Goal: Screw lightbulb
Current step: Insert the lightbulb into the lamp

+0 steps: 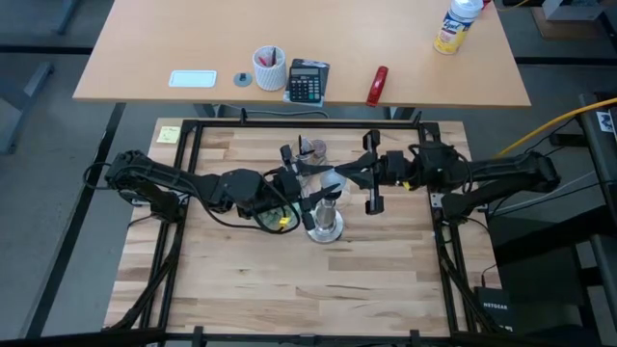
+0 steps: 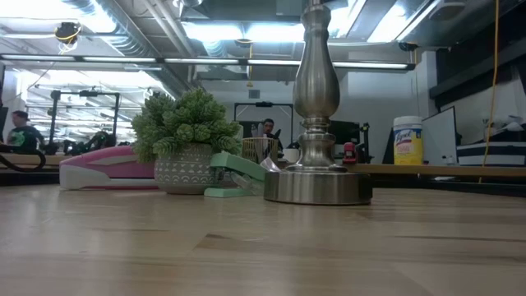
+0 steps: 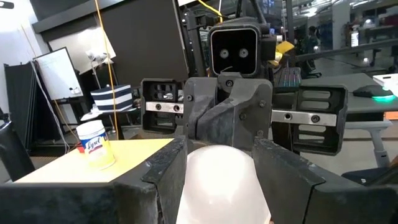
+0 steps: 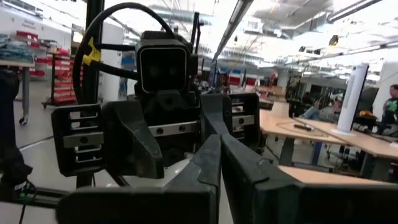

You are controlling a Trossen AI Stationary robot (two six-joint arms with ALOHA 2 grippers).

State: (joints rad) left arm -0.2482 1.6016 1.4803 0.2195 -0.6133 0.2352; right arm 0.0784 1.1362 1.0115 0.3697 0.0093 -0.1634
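The left tool (image 3: pixel 217 180) holds the lightbulb (image 3: pixel 221 183) by its frosted globe, fingers (image 3: pixel 165 171) pressed on either side, at the centre of the high view above the lamp stand (image 1: pixel 325 226) on the bench (image 1: pixel 308 280). The right tool (image 1: pixel 339 176), fingers pressed shut and empty, faces it from just beside. The bulb looks light, smooth and breakable: grip the globe's widest part gently, leaving the screw base free.

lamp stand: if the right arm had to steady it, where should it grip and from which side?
Judging by shape, grip the narrow neck of the lamp stand, just above its round base, coming in level from the right. The left gripper already holds the lightbulb above it.
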